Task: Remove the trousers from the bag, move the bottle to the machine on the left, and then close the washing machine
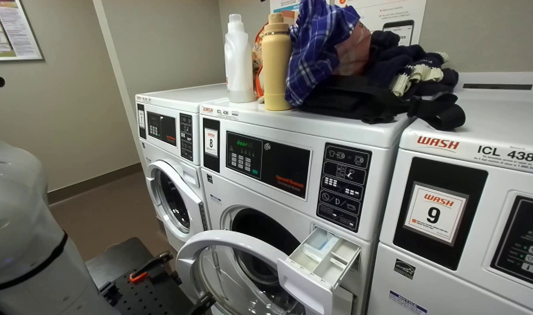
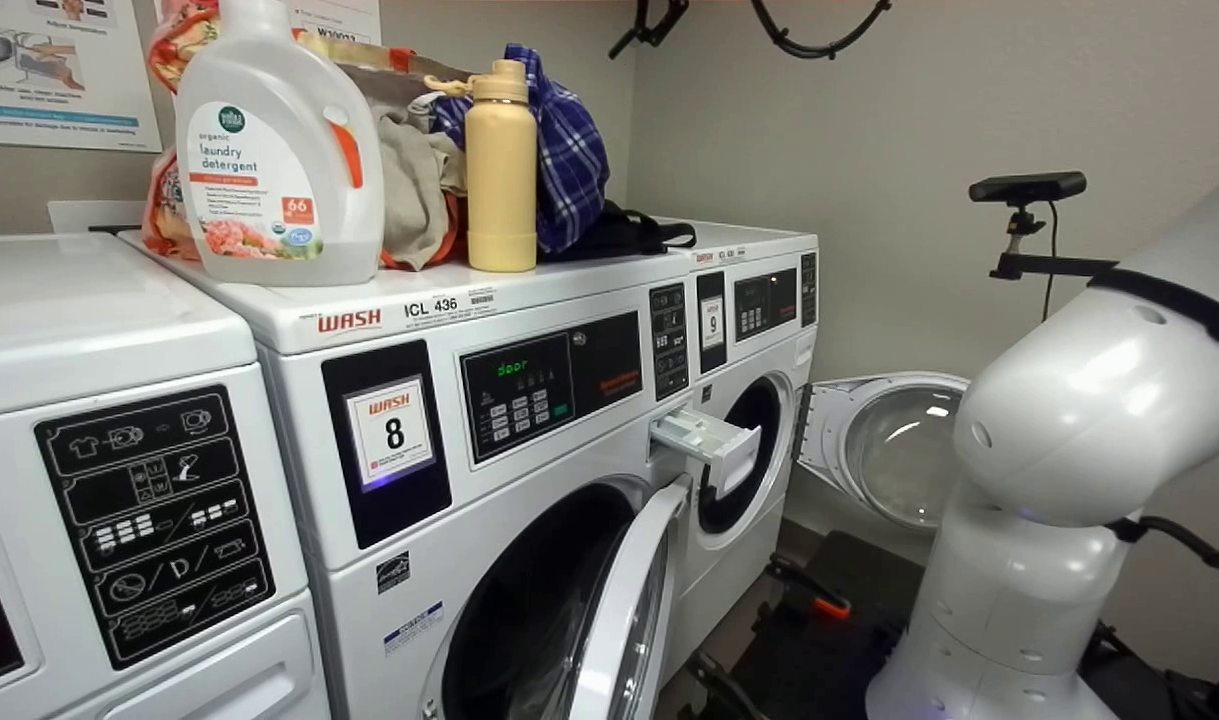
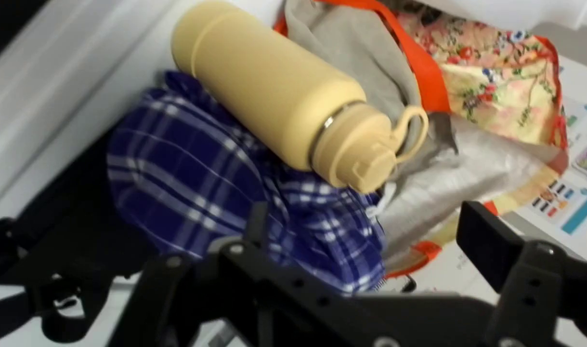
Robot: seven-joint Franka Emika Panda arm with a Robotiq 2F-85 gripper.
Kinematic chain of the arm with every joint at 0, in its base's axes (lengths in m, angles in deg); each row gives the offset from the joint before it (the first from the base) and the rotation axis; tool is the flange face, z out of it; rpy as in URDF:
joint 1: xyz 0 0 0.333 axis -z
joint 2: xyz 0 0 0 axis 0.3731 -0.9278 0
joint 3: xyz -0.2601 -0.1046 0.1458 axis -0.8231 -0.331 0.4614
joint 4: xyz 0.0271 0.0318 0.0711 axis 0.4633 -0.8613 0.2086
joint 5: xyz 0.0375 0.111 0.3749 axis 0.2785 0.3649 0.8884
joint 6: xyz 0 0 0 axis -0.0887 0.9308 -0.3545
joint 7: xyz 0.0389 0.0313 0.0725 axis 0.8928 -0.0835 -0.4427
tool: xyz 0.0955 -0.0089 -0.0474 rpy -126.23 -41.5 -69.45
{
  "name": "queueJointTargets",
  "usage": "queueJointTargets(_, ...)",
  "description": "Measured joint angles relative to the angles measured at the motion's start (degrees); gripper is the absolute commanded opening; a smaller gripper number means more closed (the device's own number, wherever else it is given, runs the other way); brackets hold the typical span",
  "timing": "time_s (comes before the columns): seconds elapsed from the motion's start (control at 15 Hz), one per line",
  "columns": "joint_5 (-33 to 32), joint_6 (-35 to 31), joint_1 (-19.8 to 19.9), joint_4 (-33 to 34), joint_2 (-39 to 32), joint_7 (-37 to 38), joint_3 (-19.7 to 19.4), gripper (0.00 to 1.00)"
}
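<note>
Bench (image 2: 429, 280) is the white top of washing machine 8 (image 1: 288, 208), crowded. Yellow bottle (image 1: 276, 72) upright near its front edge, upper centre in both exterior views; blue plaid garment (image 3: 187, 168) just beside it, floral bag (image 3: 495, 82) at upper right in the wrist view. Detergent jug (image 2: 279, 190) upper left in an exterior view. Machine door (image 2: 619, 610) open, lower centre; drawer (image 1: 305, 288) pulled out. Grey walls (image 1: 174, 43), brown floor (image 1: 109, 210) and framed notice (image 1: 10, 30) toward the left of an exterior view. End effector (image 3: 365, 231), bottom of wrist view: jaws well apart.
</note>
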State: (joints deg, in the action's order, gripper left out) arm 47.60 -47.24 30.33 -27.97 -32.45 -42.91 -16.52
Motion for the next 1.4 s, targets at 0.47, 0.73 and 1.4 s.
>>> queueJointTargets(0.47, -3.78, -30.18, 0.05, -0.15, -9.01, 2.66, 3.89, 1.0)
queueJointTargets(0.73, -9.68, -33.87, 2.22, -0.18, -14.18, 7.98, 4.52, 0.93)
queueJointTargets(1.4, -16.41, -33.7, 5.79, -0.21, -18.64, 18.45, 5.63, 0.05)
